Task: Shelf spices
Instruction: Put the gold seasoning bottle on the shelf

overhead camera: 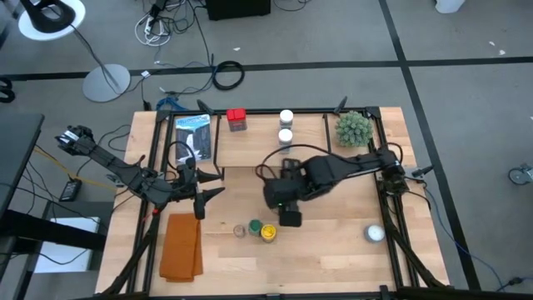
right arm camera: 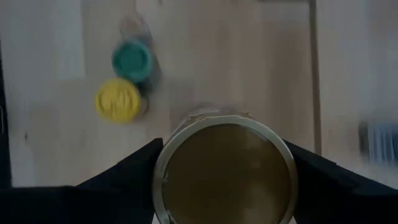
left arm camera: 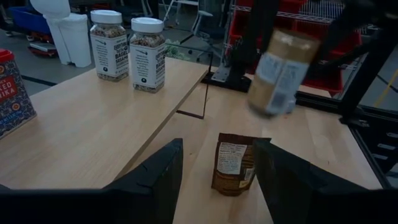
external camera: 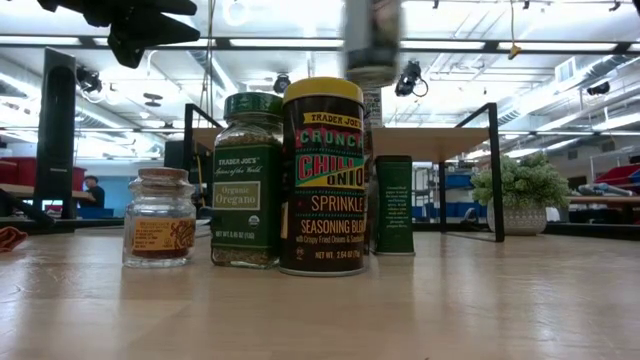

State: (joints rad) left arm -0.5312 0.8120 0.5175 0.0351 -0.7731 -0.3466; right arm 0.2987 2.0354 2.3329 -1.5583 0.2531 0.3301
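tan-lidded jar [right arm camera: 225,171] — clamped between right jaws

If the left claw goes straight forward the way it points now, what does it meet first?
Probably the small brown packet lying on the table just ahead of the open left claw. Depth is uncertain; the jar hangs beyond, higher up.
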